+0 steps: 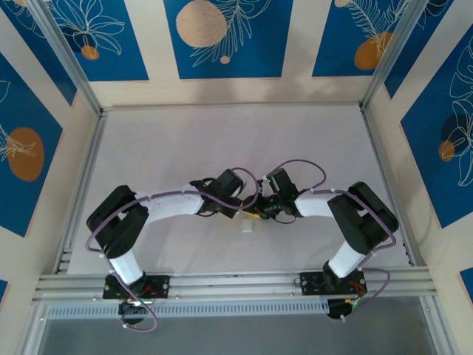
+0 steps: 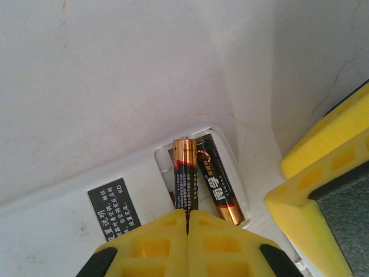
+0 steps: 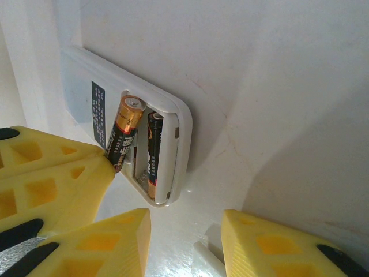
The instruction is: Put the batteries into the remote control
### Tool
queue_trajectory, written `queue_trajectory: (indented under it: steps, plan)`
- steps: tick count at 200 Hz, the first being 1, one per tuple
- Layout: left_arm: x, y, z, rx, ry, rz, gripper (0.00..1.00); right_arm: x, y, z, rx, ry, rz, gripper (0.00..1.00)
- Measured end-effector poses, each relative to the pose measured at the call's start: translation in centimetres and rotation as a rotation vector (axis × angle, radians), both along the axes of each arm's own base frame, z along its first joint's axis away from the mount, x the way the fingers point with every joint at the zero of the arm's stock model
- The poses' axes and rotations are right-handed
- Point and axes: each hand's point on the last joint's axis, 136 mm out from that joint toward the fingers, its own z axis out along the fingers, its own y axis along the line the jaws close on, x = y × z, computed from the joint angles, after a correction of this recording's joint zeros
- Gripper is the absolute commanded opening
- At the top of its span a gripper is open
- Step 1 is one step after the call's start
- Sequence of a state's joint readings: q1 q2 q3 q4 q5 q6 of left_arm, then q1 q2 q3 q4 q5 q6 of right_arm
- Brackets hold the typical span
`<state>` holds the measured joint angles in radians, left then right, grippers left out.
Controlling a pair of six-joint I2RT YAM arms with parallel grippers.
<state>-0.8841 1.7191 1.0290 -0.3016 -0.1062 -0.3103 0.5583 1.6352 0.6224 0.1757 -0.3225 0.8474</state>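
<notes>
White tabletop (image 1: 222, 140): a matt, pale surface is seen, faintly scuffed and marked in the wrist views; soft shadows are cast on it around the arms.
Enclosure walls (image 1: 222, 37): light wood boards are set with blue panels, on which white leaf outlines and orange discs are printed.
Frame rail (image 1: 236, 283): a silver metal rail is run along the near edge, and both arm bases are bolted to it.
Remote control (image 2: 57, 213): it is laid flat on the tabletop near the middle, back side up, with the battery bay uncovered; a black printed label (image 2: 113, 209) is stuck beside the bay.
Seated battery (image 2: 219, 187): one of the batteries is laid flat in the far slot of the bay.
Tilted battery (image 2: 185, 176): it is propped at an angle in the near slot, its gold end raised above the bay rim.
Left gripper (image 2: 187, 228): the yellow fingers are pressed together with no gap, and their tips are set against the low end of the tilted battery.
Right gripper (image 3: 184, 231): the fingers are held spread apart just beside the end of the remote control, with nothing clamped.
Small white piece (image 1: 246, 225): it is left loose on the tabletop, just beside the grippers.
</notes>
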Motion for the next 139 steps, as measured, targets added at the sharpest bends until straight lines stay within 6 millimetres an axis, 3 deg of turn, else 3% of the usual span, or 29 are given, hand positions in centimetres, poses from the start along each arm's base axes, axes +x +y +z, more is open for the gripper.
queue_trajectory:
  steps: [16,42,92,139]
  plan:
    - [0.0,0.0,0.1,-0.008,0.002,0.013,0.06,0.1,-0.1,0.0,0.0,0.0,-0.005,0.38]
    - [0.0,0.0,0.6,-0.029,0.003,0.039,0.06,0.7,-0.4,0.1,0.0,-0.006,-0.018,0.24]
    - [-0.1,0.1,0.7,-0.055,0.016,0.086,0.06,4.9,-0.1,1.2,0.023,-0.06,-0.062,0.04]
    - [-0.2,0.3,0.3,-0.066,0.032,0.121,0.06,6.9,0.4,-0.9,0.032,-0.023,-0.061,0.0]
